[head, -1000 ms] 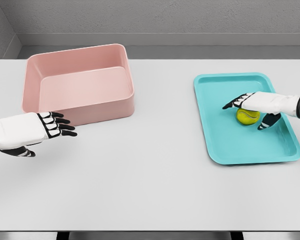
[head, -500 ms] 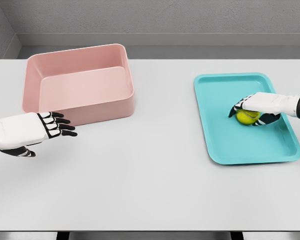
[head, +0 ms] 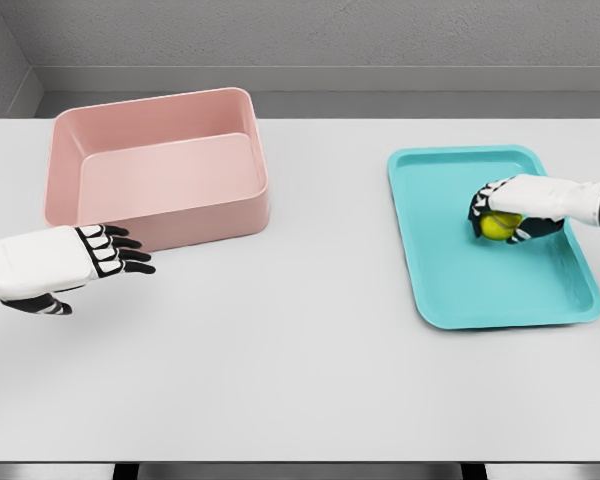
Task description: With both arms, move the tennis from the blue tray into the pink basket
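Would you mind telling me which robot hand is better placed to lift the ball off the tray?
The right robot hand: its fingers already wrap the ball on the tray.

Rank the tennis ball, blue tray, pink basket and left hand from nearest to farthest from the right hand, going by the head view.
1. Tennis ball, gripped inside the right hand.
2. Blue tray, directly beneath it.
3. Pink basket, across the table to the left.
4. Left hand, at the far left edge.
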### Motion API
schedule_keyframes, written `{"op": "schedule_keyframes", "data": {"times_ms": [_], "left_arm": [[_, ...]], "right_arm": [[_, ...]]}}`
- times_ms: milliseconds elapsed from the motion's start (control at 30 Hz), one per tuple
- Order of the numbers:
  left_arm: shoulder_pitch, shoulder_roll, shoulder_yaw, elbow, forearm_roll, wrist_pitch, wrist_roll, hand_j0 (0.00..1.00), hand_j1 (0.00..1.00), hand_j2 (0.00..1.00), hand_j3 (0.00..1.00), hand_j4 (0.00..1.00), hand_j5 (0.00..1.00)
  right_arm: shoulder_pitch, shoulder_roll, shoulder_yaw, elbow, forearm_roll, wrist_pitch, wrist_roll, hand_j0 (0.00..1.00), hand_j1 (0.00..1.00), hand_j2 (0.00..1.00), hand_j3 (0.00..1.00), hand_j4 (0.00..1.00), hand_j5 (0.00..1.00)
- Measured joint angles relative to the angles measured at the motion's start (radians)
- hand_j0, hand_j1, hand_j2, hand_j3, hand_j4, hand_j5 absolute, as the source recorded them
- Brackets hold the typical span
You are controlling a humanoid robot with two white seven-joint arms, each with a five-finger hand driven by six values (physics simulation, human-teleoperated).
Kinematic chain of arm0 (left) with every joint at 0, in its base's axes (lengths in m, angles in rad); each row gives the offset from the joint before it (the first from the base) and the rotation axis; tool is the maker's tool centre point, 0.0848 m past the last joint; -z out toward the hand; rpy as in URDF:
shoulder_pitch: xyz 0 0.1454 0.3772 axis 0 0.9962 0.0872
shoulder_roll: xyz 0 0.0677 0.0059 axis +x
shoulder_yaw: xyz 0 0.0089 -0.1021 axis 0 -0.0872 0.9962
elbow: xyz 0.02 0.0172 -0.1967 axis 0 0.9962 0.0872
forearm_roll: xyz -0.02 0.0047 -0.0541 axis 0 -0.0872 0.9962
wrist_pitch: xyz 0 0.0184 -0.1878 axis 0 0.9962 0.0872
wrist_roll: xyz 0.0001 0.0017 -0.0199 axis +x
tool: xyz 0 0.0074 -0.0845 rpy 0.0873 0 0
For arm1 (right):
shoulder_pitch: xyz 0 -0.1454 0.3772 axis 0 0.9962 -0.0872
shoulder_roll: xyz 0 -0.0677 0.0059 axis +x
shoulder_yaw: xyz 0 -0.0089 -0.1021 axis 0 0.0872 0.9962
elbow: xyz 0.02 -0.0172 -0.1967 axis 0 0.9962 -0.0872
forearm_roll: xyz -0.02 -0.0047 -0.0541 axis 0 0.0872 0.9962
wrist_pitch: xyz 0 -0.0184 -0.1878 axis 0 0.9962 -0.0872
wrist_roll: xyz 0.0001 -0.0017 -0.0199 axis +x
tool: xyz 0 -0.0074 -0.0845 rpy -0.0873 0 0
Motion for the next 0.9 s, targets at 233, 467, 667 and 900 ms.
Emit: {"op": "schedule_keyframes", "data": {"times_ms": [233, 467, 667, 900], "left_arm": [[0.000, 0.000, 0.000, 0.000, 0.000, 0.000, 0.000, 1.00, 1.00, 1.00, 1.00, 1.00, 1.00], [0.002, -0.012, -0.011, 0.000, -0.014, 0.000, 0.000, 1.00, 1.00, 1.00, 1.00, 1.00, 1.00], [0.002, -0.020, -0.014, 0.000, -0.025, 0.000, 0.000, 1.00, 1.00, 1.00, 1.00, 1.00, 1.00], [0.002, -0.034, -0.018, 0.000, -0.038, 0.000, -0.001, 1.00, 1.00, 1.00, 1.00, 1.00, 1.00]], "right_arm": [[0.009, -0.075, -0.047, -0.150, -0.002, 0.000, 0.000, 0.37, 0.37, 0.37, 0.37, 0.37, 0.37], [0.018, -0.120, -0.045, -0.378, 0.003, -0.001, 0.001, 0.37, 0.37, 0.37, 0.37, 0.37, 0.37], [0.038, -0.119, -0.039, -0.507, 0.011, -0.001, 0.003, 0.37, 0.37, 0.37, 0.37, 0.37, 0.37], [0.037, -0.031, -0.003, -0.549, 0.041, -0.001, 0.005, 0.37, 0.37, 0.37, 0.37, 0.37, 0.37]]}}
